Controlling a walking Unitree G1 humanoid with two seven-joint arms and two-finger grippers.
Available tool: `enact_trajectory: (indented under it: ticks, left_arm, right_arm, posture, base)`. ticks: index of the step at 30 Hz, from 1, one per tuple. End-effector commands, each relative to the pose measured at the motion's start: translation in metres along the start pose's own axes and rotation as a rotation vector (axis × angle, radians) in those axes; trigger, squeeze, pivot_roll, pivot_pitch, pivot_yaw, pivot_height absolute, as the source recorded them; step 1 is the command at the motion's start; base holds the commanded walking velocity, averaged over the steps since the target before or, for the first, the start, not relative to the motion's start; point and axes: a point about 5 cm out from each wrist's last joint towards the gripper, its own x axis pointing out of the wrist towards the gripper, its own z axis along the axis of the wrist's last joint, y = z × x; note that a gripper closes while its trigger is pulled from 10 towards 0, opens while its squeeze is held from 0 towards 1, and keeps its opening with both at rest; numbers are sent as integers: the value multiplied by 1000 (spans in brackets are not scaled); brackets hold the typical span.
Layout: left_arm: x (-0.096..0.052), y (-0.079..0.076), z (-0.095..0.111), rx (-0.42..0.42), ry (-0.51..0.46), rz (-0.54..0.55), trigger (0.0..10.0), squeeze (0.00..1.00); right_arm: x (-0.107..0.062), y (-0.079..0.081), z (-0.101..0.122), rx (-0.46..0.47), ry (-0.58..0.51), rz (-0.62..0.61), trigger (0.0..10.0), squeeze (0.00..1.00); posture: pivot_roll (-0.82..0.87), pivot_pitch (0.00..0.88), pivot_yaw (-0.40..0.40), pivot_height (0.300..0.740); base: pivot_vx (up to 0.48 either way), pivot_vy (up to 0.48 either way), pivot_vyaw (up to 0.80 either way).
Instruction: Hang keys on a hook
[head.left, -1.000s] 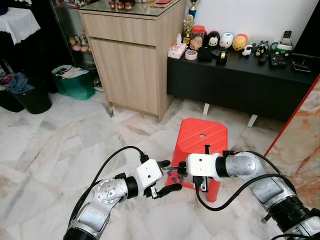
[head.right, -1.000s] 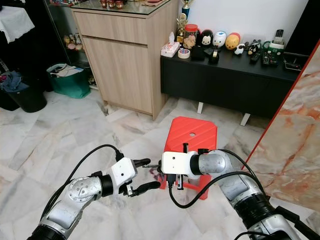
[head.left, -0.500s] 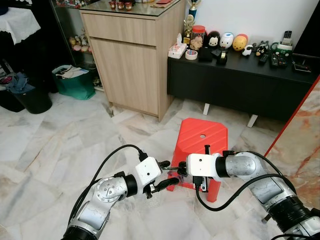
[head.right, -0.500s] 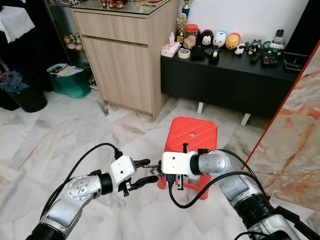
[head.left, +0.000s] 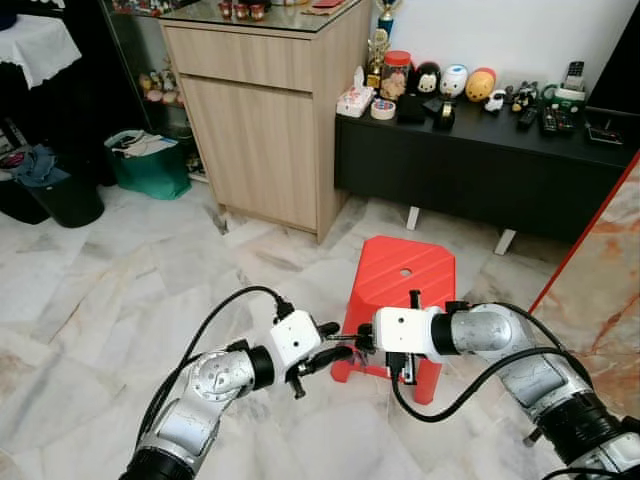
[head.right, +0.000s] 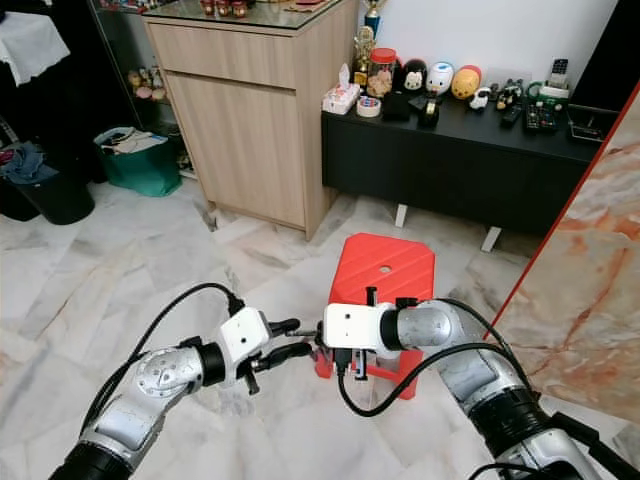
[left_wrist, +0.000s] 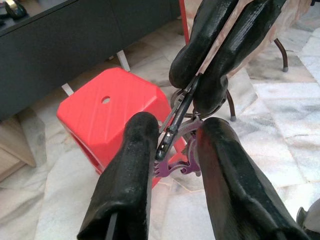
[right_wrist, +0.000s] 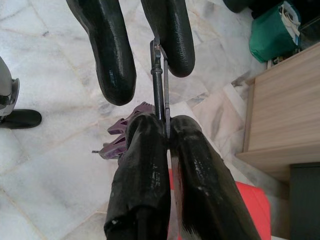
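The keys are a thin black clip (left_wrist: 179, 112) with a purple charm (left_wrist: 176, 167) dangling under it. My right gripper (right_wrist: 167, 132) is shut on the clip and holds it out over the floor in front of the red stool (head.left: 403, 275). Facing it, my left gripper (left_wrist: 172, 142) is open, one finger on each side of the clip. In the right wrist view the clip (right_wrist: 159, 85) lies against one left finger (right_wrist: 170, 35), and the other finger stays apart. The two grippers meet tip to tip in the left eye view, left gripper (head.left: 338, 342) against right gripper (head.left: 362, 340).
A wooden cabinet (head.left: 265, 120) stands at the back left, a low black sideboard (head.left: 480, 160) with figurines beside it. An orange-veined marble panel (head.left: 610, 270) rises at the right. A green bag (head.left: 150, 165) and a black bin (head.left: 65, 200) sit far left on the marble floor.
My left gripper has moved slightly toward the keys and its fingers have narrowed from wide apart to close around the clip. The right gripper has held still.
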Motion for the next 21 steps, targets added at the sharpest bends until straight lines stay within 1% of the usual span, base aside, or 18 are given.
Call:
enact_trajectory:
  ticks: [1,5,10,11,13,16,17,18,19,21]
  left_arm:
    - [-1,2,-3,-1,23,-1,10000,0]
    - [0,2,-6,14,48,-1,10000,0]
    - [0,3,-5,10,41,5,10000,0]
    - [0,3,-5,10,40,5,9608,0]
    - [0,3,-5,10,38,9,8039,0]
    - [1,4,-4,6,31,15,8039,0]
    - [1,5,-3,4,20,20,8824,0]
    - [1,5,-3,4,20,20,8824,0]
    - [1,6,-1,-2,7,24,10000,0]
    - [1,6,1,-1,-2,22,10000,0]
  right_arm:
    - [-4,-2,4,-12,-12,-9,10000,0]
    - [-5,-3,4,-12,-11,-11,10000,0]
    - [-5,-3,3,-12,-7,-10,10000,0]
    - [-5,-2,3,-12,-7,-10,10000,0]
    - [-5,-2,2,-10,-6,-9,10000,0]
    - [-5,-2,2,-9,-7,-8,10000,0]
    - [-4,-1,2,-8,-7,-5,10000,0]
    - [-4,-1,2,-8,-7,-5,10000,0]
    - [-4,-1,2,-7,-7,-1,10000,0]
    - [-4,0,1,-6,-6,2,10000,0]
  posture:
    - [22,35,0,740]
    - [21,37,0,740]
    - [21,37,1,740]
    - [21,37,1,740]
    - [21,37,1,740]
    - [21,37,1,740]
    - [21,37,1,740]
    - [21,37,1,740]
    - [24,38,1,740]
    - [24,39,1,740]
  base:
    - [0,0,0]
    - [0,0,0]
    - [0,0,0]
    - [0,0,0]
    - [0,0,0]
    - [0,0,0]
    - [0,0,0]
    - [0,0,0]
    - [0,0,0]
    - [0,0,0]
